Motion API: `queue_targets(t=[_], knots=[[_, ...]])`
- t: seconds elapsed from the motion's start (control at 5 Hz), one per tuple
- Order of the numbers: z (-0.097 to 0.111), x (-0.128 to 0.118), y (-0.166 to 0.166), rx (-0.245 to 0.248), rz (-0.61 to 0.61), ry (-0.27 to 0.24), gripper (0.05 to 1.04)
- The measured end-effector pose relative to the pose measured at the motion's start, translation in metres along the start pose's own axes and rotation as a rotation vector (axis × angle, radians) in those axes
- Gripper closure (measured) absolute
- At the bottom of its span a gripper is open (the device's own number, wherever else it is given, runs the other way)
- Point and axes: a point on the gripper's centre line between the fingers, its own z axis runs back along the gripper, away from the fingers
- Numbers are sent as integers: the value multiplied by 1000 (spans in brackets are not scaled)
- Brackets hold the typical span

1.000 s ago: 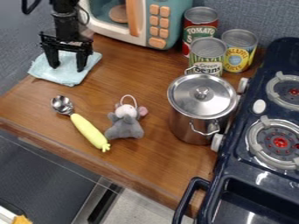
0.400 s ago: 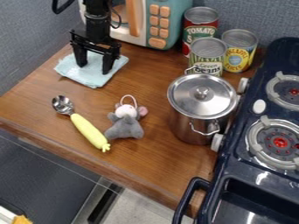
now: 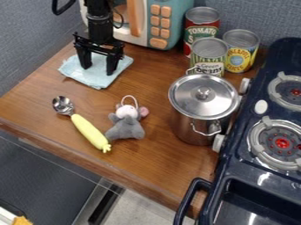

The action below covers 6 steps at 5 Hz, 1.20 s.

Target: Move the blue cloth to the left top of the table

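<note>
A: Grey wall [image 3: 32, 46] behind, wooden table [image 3: 156, 66] out front, and the action's in the upper left, just in front of the microwave [image 3: 173, 17]. Where's our cloth [image 3: 88, 79]?

B: Right under the gripper [image 3: 99, 70]! Flat on the wood, near the table's left edge, one corner pointing down towards the spoon [image 3: 89, 132].

A: And the fingers?

B: Spread well apart, both tips over the cloth, side by side across its middle. No fold pinched up between them. Whether they press on it, I can't say from here.

A: Any long axis to line up with?

B: Hardly! It's close to square, set askew, so I'd say the turn of the wrist matters little. One arm [image 3: 99, 22] in play, no choice to make there.

A: So what does the next move hang on?

B: That straight-down relation. The cloth looks about home to me; if so, lift clean away. If it wants more, press and slide left, but mind the edge, or it could ruck up or slip over!
</note>
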Motion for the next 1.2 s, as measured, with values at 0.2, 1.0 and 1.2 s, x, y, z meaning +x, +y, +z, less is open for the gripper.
queue_targets(t=[0.2,1.0,1.2], knots=[[-1,-1,5,-10,23,-1,83],[34,-7,9,-31,15,14,84],[50,-12,5,-18,18,34,84]])
